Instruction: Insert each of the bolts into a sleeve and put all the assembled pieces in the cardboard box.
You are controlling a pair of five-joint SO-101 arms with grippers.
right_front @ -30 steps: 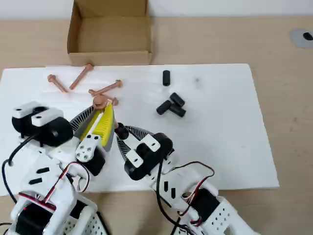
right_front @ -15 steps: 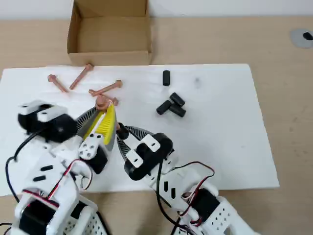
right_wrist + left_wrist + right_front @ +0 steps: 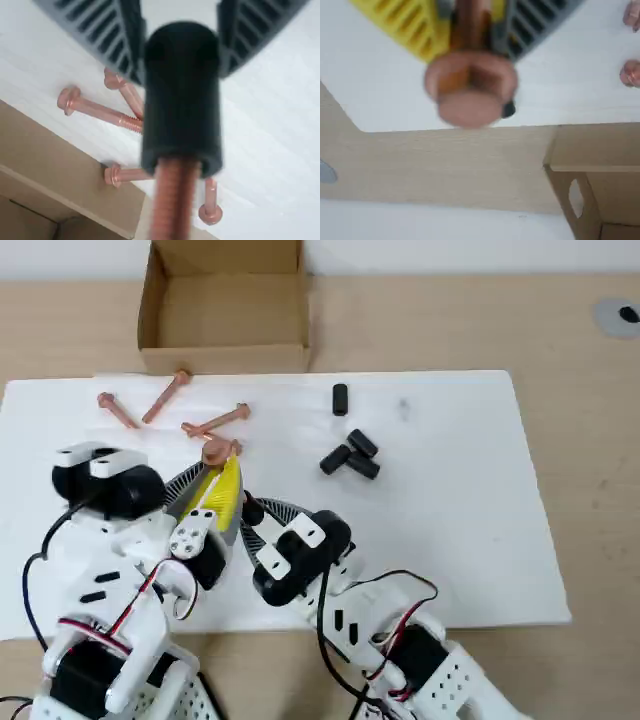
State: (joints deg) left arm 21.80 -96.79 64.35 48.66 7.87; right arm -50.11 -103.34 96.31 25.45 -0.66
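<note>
Left gripper [image 3: 470, 35] pinches a copper bolt [image 3: 470, 92] between its yellow and grey fingers, head end toward the cardboard box [image 3: 225, 358]. Right gripper [image 3: 180, 45] is clamped on a black sleeve [image 3: 182, 95]. The bolt's threaded tip meets the sleeve's open end; can't tell how far in. Both are held over the white sheet [image 3: 450, 530], left of middle. Loose bolts [image 3: 215, 421] lie between them and the open box. Loose sleeves [image 3: 350, 457] lie to the right, well apart.
</note>
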